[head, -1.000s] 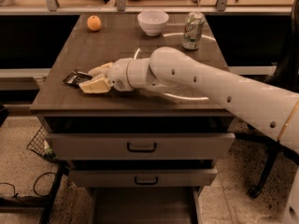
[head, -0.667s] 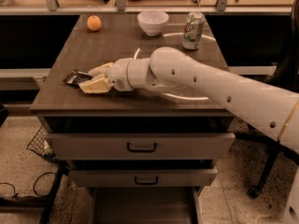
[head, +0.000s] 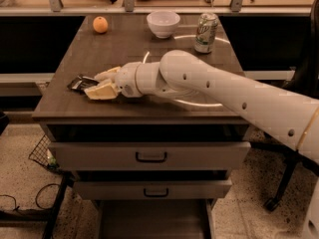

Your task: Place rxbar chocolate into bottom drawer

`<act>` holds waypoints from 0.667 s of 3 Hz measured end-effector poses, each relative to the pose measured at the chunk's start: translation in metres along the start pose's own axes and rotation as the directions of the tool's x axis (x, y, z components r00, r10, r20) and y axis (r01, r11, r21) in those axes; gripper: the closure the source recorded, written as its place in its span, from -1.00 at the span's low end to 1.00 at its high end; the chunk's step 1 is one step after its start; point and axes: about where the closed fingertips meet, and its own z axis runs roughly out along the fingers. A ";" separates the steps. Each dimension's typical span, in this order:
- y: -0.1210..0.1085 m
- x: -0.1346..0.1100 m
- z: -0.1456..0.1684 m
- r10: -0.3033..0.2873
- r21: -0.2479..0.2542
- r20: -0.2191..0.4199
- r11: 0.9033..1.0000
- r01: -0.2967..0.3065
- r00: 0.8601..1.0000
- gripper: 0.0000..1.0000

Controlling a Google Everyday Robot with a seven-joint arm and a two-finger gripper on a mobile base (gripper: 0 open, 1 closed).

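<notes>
at the front-left of the cabinet top (head: 149, 108), my gripper (head: 91, 85) lies low over the wood, the arm reaching in from the right. compared with the earlier frame, no change noted: gripper, bar and the items at the back hold the same places. my fingers (head: 102, 91) are spread, one on the far side and one on the near side of the right end of the rxbar chocolate (head: 77, 82); contact cannot be confirmed. the bar lies flat, its long axis roughly left to right, its free end toward the left edge. the bottom drawer (head: 154, 220) stands pulled out below. orange (head: 100, 24), bowl (head: 163, 23) and green can (head: 206, 32) sit along the back.
</notes>
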 end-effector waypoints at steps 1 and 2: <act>0.000 0.000 0.000 0.000 0.000 0.000 1.000 0.000 1.000 1.00; 0.000 0.000 0.000 0.000 0.000 0.000 1.000 0.000 1.000 1.00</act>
